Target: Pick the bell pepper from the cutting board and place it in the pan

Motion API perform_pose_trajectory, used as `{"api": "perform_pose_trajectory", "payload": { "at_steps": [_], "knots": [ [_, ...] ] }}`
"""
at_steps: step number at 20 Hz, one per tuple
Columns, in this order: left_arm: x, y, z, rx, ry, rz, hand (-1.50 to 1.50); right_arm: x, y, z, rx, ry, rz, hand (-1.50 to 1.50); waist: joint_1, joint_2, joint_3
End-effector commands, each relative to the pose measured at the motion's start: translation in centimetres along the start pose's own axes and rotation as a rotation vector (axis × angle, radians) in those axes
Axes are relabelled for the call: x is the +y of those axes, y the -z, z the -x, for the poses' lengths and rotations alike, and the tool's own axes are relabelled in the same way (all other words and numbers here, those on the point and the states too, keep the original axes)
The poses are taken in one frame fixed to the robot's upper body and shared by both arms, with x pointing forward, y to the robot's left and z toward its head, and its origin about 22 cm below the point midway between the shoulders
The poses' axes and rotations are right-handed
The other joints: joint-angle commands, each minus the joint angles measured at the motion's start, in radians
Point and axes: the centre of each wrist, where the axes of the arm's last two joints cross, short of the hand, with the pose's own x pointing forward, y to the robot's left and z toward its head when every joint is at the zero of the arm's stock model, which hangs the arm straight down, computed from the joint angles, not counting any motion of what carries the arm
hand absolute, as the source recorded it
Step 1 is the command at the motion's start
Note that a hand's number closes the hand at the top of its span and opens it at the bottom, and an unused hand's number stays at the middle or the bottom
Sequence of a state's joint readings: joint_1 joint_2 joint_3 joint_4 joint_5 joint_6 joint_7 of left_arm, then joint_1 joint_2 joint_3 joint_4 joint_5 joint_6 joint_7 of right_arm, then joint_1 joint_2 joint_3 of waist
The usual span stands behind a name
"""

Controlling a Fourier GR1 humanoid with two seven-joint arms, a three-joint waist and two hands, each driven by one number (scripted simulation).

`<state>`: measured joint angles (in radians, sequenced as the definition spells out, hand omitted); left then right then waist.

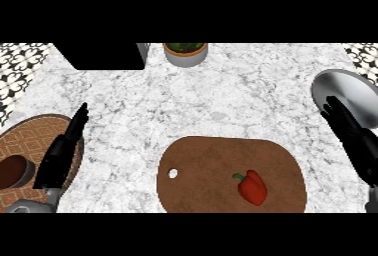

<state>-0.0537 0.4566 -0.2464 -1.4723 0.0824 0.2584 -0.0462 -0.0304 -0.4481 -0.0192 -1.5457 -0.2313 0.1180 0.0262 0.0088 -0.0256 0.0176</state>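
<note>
I see the red bell pepper [252, 188] lying on the right part of the brown cutting board [207, 165], long axis tilted slightly, green stem toward the upper left, blunt end toward the lower right. My right hand [351, 135] hovers, fingers straight, over the grey pan [347, 87]. My left hand [63, 150] rests open at the left.

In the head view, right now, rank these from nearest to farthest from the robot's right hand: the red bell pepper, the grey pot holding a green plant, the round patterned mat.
Measured from the right hand:
1. Red bell pepper, lower centre, on the cutting board.
2. Grey pot holding a green plant, top centre.
3. Round patterned mat, far left.
</note>
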Motion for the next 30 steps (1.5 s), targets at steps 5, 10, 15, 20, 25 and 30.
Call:
{"api": "perform_pose_trajectory", "payload": {
  "at_steps": [5, 10, 15, 20, 25, 30],
  "knots": [
    [-5.6, 0.3, -2.0, 0.03, -0.277, 0.198, 0.0, 10.0, 2.7, -9.5, -0.481, -0.291, -0.73, 1.5, 0.096, 0.026, -0.026],
    [-8.3, 0.0, -2.7, 0.102, -0.446, 0.301, 0.0, 13.1, 2.4, -14.0, -0.89, -0.597, -0.762, -1.5, 0.066, 0.032, -0.017],
    [-7.0, -0.3, -2.6, 0.141, -0.493, 0.289, 0.0, 16.2, 2.0, -9.7, -1.077, -0.573, -0.881, -1.5, 0.02, 0.028, -0.016],
    [-6.8, 0.7, -2.8, 0.161, -0.488, 0.261, 0.0, 14.5, 1.2, -11.8, -0.933, -1.208, -1.005, -1.5, -0.007, 0.015, -0.02],
    [-6.4, 0.6, -3.0, 0.171, -0.497, 0.253, 0.0, 16.2, -1.0, -11.5, -0.852, -1.68, -0.95, -1.5, -0.017, 0.005, -0.021],
    [-5.4, 0.5, -2.1, 0.177, -0.5, 0.238, 0.0, 19.8, -5.5, -10.5, -0.743, -1.96, -0.944, -1.5, -0.027, 0.007, -0.022]
  ]
}}
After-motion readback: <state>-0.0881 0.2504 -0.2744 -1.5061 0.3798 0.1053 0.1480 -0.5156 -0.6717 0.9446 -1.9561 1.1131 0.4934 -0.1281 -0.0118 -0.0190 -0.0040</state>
